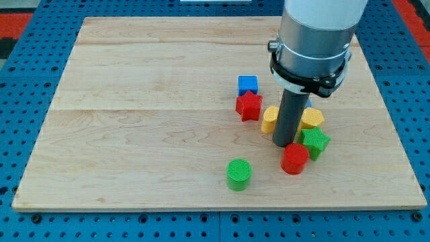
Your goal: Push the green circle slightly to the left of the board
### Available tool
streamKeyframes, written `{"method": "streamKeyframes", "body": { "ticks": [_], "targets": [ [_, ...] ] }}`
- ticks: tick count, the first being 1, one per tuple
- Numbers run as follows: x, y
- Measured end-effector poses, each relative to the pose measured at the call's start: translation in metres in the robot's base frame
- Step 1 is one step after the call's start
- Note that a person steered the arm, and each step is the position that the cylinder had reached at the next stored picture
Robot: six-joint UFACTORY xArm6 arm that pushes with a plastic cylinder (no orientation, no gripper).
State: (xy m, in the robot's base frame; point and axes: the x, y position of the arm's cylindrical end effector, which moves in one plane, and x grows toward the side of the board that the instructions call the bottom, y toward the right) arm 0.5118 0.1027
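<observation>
Green circle (239, 173) lower-left of my tip (284, 144)

A wooden board (134, 101) lay on a blue perforated table (27, 134). A blue cube (247, 85) touched a red star (248, 105). Two yellow blocks (270, 119) (312, 118) sat nearby. A green star (314, 142) touched a red cylinder (294, 158).

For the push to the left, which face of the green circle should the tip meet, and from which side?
Meet the green circle on its curved wall facing the view's right, square on its middle, since a round block slips aside if struck off-centre. My tip stands up and right of it, beside the red round block, which sits near that approach.
</observation>
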Motion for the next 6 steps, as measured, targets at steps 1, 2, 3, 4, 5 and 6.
{"method": "streamKeyframes", "body": {
  "ticks": [1,2,3,4,5,6],
  "targets": [
    [0.019,0.002],
    [0.030,0.002],
    [0.029,-0.005],
    [0.040,-0.024],
    [0.064,-0.021],
    [0.062,0.000]
  ]
}}
